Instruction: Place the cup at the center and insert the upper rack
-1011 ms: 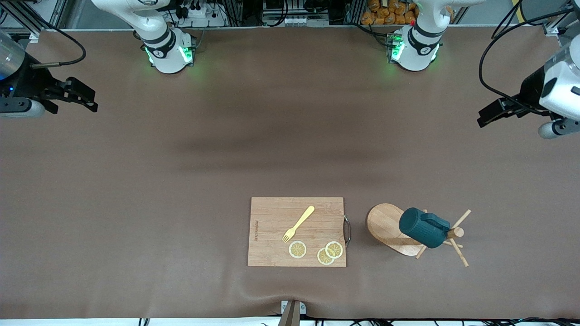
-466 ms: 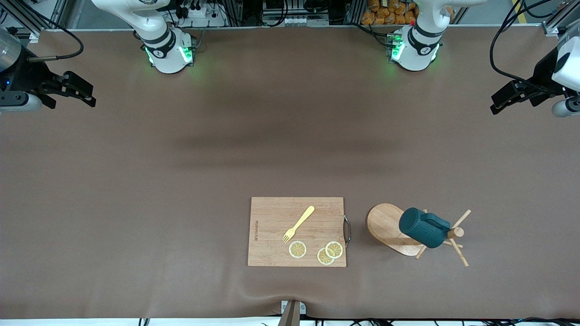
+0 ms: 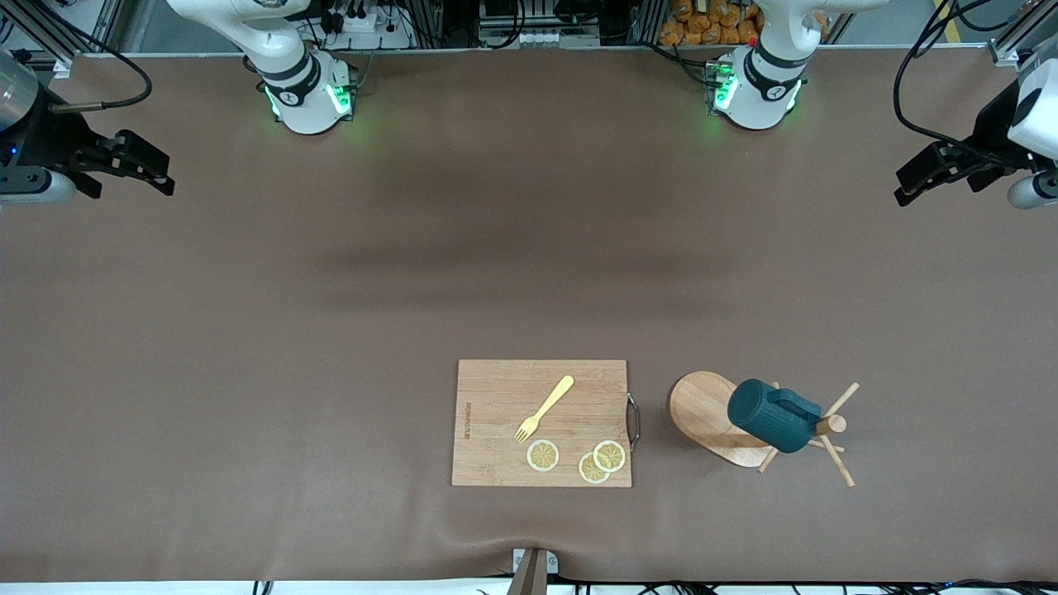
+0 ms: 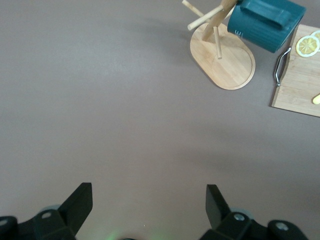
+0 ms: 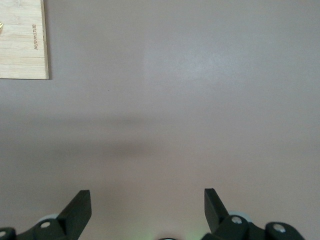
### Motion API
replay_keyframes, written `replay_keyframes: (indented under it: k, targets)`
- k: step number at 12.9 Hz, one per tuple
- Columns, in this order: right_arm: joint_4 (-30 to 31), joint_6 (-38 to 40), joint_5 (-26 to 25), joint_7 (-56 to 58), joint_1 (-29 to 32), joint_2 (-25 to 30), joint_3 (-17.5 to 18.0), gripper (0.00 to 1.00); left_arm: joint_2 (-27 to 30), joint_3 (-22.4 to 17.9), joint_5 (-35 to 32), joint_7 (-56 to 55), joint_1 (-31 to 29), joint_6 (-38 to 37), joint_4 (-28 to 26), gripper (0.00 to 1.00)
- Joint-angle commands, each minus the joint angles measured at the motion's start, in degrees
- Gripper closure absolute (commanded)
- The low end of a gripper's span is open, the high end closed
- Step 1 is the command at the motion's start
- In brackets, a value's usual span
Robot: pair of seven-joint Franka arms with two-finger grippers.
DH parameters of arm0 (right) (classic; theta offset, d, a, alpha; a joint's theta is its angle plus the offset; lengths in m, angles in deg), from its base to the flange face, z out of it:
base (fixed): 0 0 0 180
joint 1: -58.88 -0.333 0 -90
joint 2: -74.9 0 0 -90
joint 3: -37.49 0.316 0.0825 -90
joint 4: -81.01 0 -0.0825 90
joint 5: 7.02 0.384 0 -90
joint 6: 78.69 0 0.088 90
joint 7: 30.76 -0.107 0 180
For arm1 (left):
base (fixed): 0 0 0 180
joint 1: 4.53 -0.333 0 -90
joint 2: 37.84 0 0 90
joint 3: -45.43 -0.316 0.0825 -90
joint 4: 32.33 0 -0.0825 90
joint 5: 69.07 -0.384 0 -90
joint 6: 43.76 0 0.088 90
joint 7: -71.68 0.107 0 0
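A wide bench [image 3: 248, 347] covered in a matte brown mat fills the front view, with soft creases and a broad dim shadow band across its middle. Along its edge by the robot bases run metal framing, cables and an orange-brown heap that is too small to identify.

The small dark teal-green cylindrical cup [image 3: 773, 426] hangs tilted on the light wooden mug tree with an oval base, central post and thin angled pegs [image 3: 711, 417], toward the left arm's end of the bench and close to the front camera. The cup's mouth and inside cannot be seen. Just beside the mug tree, toward the right arm's end, lies a rectangular wooden cutting board with a small metal handle [image 3: 496, 388]; on it rest a pale yellow plastic fork [image 3: 544, 408] and three round lemon slices [image 3: 542, 455], two of them overlapping.

The left end effector [image 3: 909, 186] hovers over bare mat at the left arm's end, its fingers spread wide apart and empty; the arm is partly cut off by the frame. The right end effector [image 3: 157, 173] hovers over bare mat at the right arm's end, likewise spread and empty, its arm also cut off. In the right wrist view only one corner of the cutting board shows.
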Motion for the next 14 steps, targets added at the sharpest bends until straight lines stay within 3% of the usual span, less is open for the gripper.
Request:
replay_keyframes:
  k: [1, 14]
  targets:
    - [0.95, -0.39, 0.15, -0.74, 0.66, 1.33, 0.29, 0.0, 0.5, 0.04, -1.22, 0.53, 0.63, -2.11, 1.26, 0.0]
    - [0.95, -0.84, 0.33, -0.04, 1.89, 1.42, 0.29, 0.0, 0.5, -0.04, -0.87, 0.44, 0.9, -4.31, 2.14, 0.0]
